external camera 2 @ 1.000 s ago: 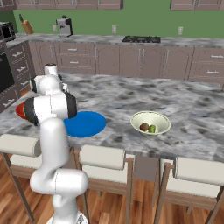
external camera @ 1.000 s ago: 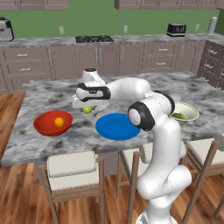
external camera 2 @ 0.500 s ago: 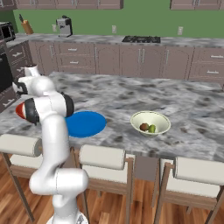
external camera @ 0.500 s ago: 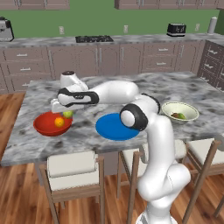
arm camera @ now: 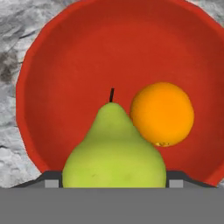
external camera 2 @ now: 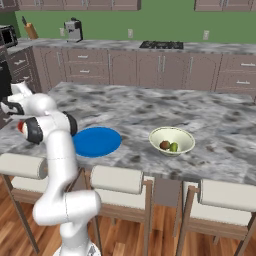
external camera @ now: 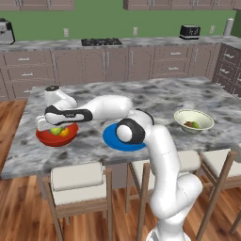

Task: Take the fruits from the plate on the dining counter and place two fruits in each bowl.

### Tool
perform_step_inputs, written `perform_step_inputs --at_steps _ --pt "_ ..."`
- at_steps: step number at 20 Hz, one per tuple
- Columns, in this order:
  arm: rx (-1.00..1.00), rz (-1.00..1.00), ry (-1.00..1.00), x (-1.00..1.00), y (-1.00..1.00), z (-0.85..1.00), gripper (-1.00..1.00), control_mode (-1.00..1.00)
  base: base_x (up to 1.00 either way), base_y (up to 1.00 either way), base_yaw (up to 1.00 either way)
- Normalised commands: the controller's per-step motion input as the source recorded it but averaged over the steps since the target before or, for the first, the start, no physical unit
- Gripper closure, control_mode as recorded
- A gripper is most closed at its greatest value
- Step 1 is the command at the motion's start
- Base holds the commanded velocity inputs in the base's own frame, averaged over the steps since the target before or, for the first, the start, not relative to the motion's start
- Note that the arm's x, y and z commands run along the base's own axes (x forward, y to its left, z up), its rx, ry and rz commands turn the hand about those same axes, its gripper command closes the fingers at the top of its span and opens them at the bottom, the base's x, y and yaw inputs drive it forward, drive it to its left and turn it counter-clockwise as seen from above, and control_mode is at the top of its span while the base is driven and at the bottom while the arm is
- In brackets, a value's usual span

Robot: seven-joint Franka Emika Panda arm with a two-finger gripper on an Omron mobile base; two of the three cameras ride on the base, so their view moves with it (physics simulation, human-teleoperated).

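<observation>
Yellow-green pear [arm camera: 114, 151] pinched btwn fingers [arm camera: 51, 183] over red bowl [arm camera: 65, 57], beside orange [arm camera: 162, 113].

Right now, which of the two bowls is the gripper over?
The red bowl at the counter's left end, holding the orange. The gripper hangs directly above it. The cream bowl sits far off, past the blue plate.

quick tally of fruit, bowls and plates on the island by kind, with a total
Fruits: 4 – pear and orange over the red bowl, 2 in the cream bowl
Bowls: 2
Plates: 1 – blue plate
Total: 7
</observation>
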Motion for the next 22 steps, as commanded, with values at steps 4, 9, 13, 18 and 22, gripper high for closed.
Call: perform_step_inputs --at_steps 4,9,13,18,22 --pt "-0.13 -0.03 -0.09 0.00 0.09 -0.16 1.00 -1.00 0.00 0.00 0.00" --pt "0.00 -0.01 -0.02 -0.04 0.00 0.00 -1.00 -1.00 0.00 0.00 0.00" --pt "0.00 0.00 0.00 0.00 0.00 0.00 -1.00 -1.00 0.00 0.00 0.00" --pt "0.00 0.00 0.00 0.00 -0.12 -0.07 -1.00 -1.00 0.00 0.00 0.00" --pt "0.00 0.00 0.00 0.00 -0.30 -0.15 -1.00 -1.00 0.00 0.00 0.00"
